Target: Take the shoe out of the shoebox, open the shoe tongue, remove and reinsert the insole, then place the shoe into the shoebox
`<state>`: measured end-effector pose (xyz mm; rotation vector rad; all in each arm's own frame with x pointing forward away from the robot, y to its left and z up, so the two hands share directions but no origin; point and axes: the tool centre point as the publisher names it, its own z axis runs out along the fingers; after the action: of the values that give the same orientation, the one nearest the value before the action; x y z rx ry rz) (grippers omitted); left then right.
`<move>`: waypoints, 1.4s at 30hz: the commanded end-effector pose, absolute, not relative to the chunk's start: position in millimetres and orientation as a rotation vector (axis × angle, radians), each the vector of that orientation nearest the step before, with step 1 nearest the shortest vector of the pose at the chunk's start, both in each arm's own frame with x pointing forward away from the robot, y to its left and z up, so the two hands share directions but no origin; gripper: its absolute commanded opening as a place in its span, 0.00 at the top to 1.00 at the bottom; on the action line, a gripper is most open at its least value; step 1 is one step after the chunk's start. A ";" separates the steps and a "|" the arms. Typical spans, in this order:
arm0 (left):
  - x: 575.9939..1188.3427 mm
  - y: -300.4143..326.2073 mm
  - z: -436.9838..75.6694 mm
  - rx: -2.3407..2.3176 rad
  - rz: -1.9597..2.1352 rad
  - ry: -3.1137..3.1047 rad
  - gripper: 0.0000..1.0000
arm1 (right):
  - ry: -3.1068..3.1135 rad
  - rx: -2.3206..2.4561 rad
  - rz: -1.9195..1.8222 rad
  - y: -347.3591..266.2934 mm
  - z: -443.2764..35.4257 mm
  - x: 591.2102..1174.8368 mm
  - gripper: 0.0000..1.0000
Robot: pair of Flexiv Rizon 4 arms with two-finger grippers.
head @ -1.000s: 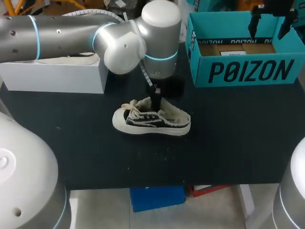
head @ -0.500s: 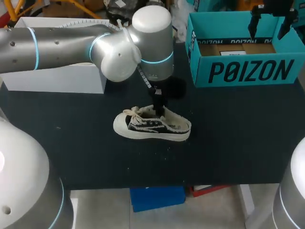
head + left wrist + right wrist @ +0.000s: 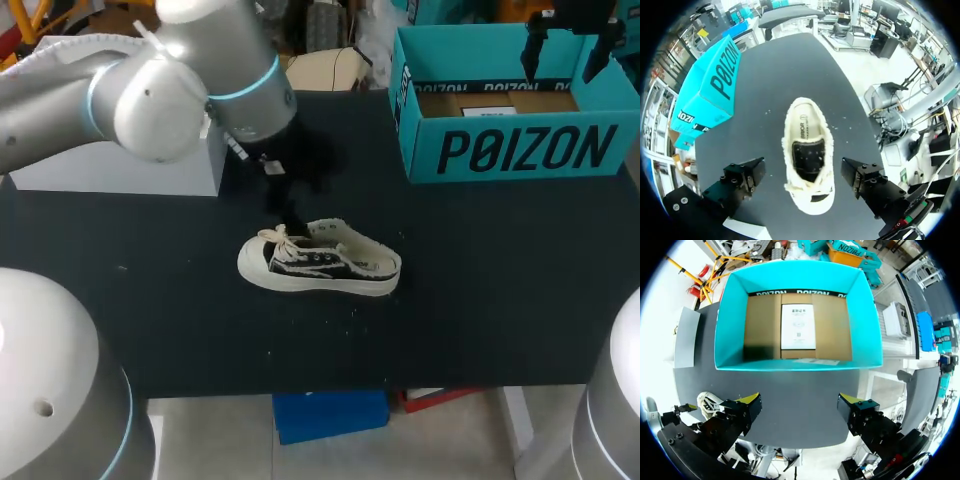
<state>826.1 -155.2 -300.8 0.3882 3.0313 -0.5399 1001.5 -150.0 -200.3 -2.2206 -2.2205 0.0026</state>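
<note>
Shoe [image 3: 318, 262] stands on its sole on the dark table [image 3: 500, 300], outside the shoebox [image 3: 510, 150] and well apart from it, with its toe toward my left. It is a low sneaker with a black upper, an off-white sole and toe cap, and a frayed cream collar. Cream laces [image 3: 278, 238] lie bunched at the toe end.

From my left wrist view the shoe [image 3: 808, 155] is seen from above. A pale, printed insole [image 3: 802, 127] shows at the heel end. Further in sits a dark patch, and I cannot tell whether it is tongue or shadow.

My left gripper [image 3: 802, 172] hangs over the shoe with its fingers spread wide to either side, touching nothing. In the head view it is lost in shadow beneath the left arm [image 3: 180, 80] and cannot be made out.

My right gripper [image 3: 799, 402] hangs above the shoebox [image 3: 730, 315], fingers apart and empty. The teal box is open-topped, with a brown card floor [image 3: 760, 325] carrying a white label [image 3: 797, 327]. Only a sliver of the shoe [image 3: 707, 402] shows there, behind one finger. In the head view the right gripper [image 3: 565, 45] is cut off at the frame edge.

A white box [image 3: 120, 165] stands at the table's left rear, partly covered by the left arm.
</note>
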 end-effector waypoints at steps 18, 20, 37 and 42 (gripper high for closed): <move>777.2 -30.6 -280.3 0.322 -0.986 2.861 0.00 | -2.220 -2.220 0.003 -150.0 -200.2 1001.4 0.00; 778.0 -26.2 -280.5 0.319 -0.973 2.861 0.00 | -2.220 -2.220 0.003 -150.0 -200.2 1001.4 0.00; 780.5 -19.6 -281.4 0.308 -0.982 2.861 0.00 | -2.220 -2.220 0.003 -150.0 -200.2 1001.4 0.00; 780.5 -19.6 -281.4 0.308 -0.982 2.861 0.00 | -2.478 -1.926 -0.096 -111.9 -197.6 987.5 0.00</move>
<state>781.1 -19.5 -280.1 0.3082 2.8647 -0.9839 999.2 -133.5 -197.4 -2.1319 -2.2745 -0.0327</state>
